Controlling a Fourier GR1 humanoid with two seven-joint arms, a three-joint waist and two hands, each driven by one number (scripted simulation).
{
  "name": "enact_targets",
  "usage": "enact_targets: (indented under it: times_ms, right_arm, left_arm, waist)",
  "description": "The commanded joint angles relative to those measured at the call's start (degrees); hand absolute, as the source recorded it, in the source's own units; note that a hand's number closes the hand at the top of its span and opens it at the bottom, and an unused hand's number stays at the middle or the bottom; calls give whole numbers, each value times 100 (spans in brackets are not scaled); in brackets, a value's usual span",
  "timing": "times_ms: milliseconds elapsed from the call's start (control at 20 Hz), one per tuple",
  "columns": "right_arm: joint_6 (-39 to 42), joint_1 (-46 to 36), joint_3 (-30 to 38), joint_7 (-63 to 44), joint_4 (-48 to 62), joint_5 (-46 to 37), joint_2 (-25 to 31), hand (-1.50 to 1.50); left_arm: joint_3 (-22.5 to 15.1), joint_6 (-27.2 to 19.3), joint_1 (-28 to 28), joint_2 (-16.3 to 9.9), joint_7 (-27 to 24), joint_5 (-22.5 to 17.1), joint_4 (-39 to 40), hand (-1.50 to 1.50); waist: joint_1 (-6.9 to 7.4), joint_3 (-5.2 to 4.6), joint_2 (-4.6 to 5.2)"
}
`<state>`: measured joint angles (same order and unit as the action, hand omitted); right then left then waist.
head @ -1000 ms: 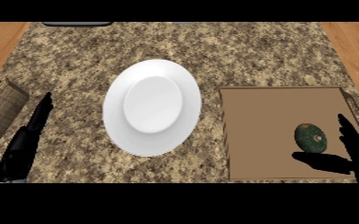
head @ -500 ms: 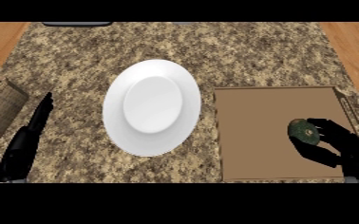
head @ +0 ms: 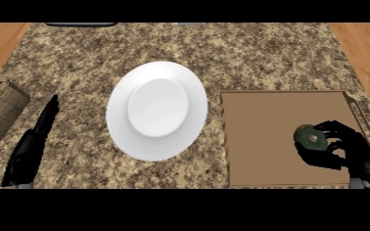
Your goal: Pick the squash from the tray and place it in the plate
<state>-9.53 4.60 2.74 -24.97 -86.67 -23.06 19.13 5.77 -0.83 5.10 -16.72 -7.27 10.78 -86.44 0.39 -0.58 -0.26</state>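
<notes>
A dark green squash [head: 311,137] lies on the right part of the flat brown tray [head: 264,137]. My right hand [head: 345,147] comes in from the lower right, its fingers and thumb curled round the squash's right side. A white plate [head: 157,110] sits on the granite counter just left of the tray, with nothing on it. My left hand [head: 33,147] rests at the far left edge, fingers straight and pointing up, holding nothing.
A woven brown object [head: 10,105] pokes in at the left edge, close to the left hand. A dark strip [head: 81,24] lies at the counter's far edge. Wooden floor shows past the counter's top corners.
My right hand has moved in over the tray and its fingers have closed round the squash, which has shifted slightly left. The left hand has stayed where it was.
</notes>
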Motion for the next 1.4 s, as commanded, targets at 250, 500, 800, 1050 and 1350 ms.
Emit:
enact_targets:
  times_ms: [250,500,800,1050,1350]
  right_arm:
    - [318,-188,-1551,-1025,-727,-2540,631,150]
    - [-111,-28,-1576,-1361,-1598,-3246,359,150]
    - [-5,272,-2113,-1479,-3627,-4007,568,150]
    - [410,-755,-2808,-1512,-3788,-4182,28,150]
    - [1578,-1972,-3330,-2087,-3885,-4169,-826,150]
  left_arm:
    - [24,-79,-94,34,-26,115,154,0]
    - [64,82,111,3,310,39,-302,0]
    - [136,84,-59,-16,175,31,-83,0]
    - [43,1,-301,110,113,173,220,0]
    - [265,175,-260,1,-89,8,237,0]
  waist:
    - [-29,46,19]
    - [-42,57,11]
    - [-129,51,-13]
    - [-18,52,26]
    - [7,52,27]
